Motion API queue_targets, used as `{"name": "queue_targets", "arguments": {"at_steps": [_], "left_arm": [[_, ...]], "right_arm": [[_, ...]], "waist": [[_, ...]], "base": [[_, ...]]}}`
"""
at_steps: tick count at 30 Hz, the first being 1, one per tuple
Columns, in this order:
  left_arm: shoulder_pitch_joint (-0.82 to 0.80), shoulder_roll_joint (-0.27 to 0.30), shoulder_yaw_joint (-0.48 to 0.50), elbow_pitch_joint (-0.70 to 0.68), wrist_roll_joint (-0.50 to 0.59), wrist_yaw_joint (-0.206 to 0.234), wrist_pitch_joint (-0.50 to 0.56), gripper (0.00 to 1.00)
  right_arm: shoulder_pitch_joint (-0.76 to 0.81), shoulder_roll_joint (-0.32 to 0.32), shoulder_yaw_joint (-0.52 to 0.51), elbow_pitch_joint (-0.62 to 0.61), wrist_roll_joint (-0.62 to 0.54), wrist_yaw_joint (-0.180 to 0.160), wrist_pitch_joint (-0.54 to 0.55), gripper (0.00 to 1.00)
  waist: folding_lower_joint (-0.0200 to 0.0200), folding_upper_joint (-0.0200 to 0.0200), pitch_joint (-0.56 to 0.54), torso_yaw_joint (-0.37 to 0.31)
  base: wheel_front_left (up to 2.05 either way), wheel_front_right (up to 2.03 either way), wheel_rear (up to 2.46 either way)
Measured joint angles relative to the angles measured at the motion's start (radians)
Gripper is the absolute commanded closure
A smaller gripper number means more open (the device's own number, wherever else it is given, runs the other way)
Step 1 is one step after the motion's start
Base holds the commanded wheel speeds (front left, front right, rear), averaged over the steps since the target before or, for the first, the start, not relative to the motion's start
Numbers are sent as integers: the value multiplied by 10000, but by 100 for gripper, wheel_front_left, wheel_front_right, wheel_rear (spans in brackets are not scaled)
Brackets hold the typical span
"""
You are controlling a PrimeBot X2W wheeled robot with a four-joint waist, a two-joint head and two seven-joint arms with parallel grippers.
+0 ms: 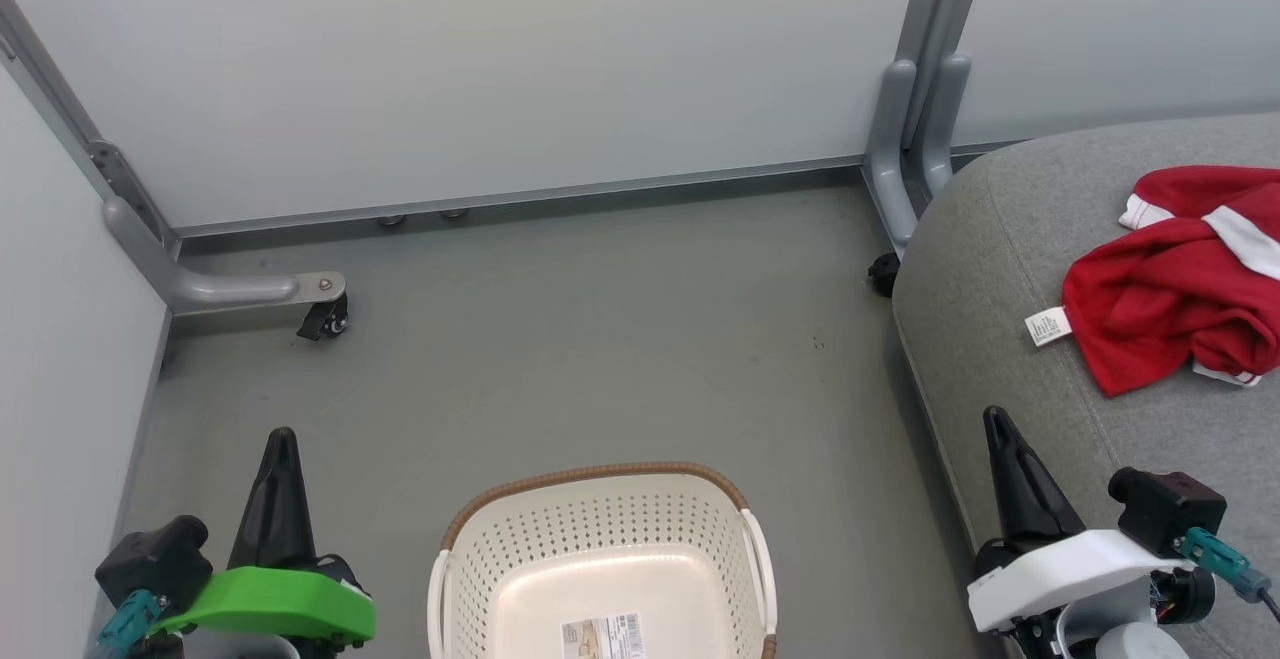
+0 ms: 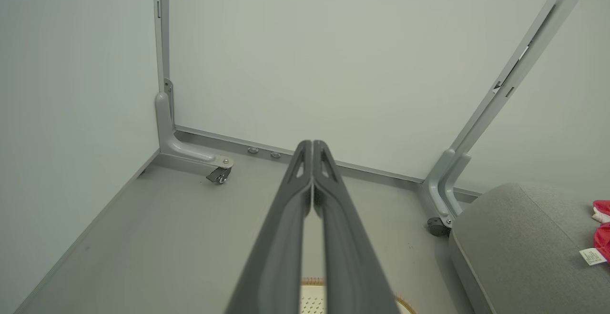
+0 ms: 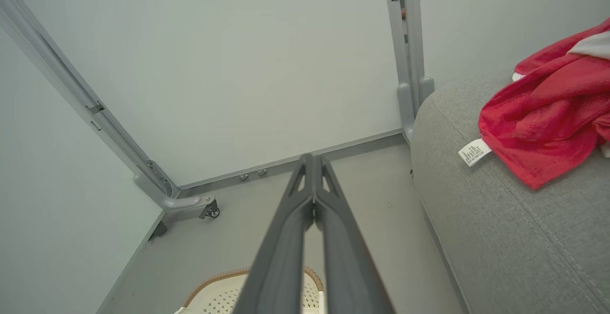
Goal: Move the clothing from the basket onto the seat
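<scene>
Where clothing (image 1: 1170, 289) lies: heaped on the seat (image 1: 1000, 239), ahead and right of my right gripper (image 1: 1000, 434), well apart.
Basket (image 1: 600, 470): between my grippers; no red in the part I see.
Nearer arm: right.
Right gripper: fingers pressed together, holding nothing.
Left gripper (image 1: 282, 444): likewise.
Judgement: move looks done.
</scene>
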Motion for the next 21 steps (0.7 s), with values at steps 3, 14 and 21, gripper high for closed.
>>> {"name": "queue_targets", "arguments": {"at_steps": [3,14,21], "left_arm": [[-4,0,15,-2,-523,0,121,100],[-41,-2,98,0,-2360,-13,560,100],[-82,-2,144,6,-3381,-13,826,100]], "right_arm": [[-9,-13,-38,27,535,0,125,100],[-78,-67,-171,98,2376,-2,552,100],[-127,-90,-261,136,3409,-2,792,100]], "waist": [[0,0,3,-15],[0,0,16,-70],[0,0,24,-106]], "base": [[0,0,0],[0,0,0],[0,0,0]]}}
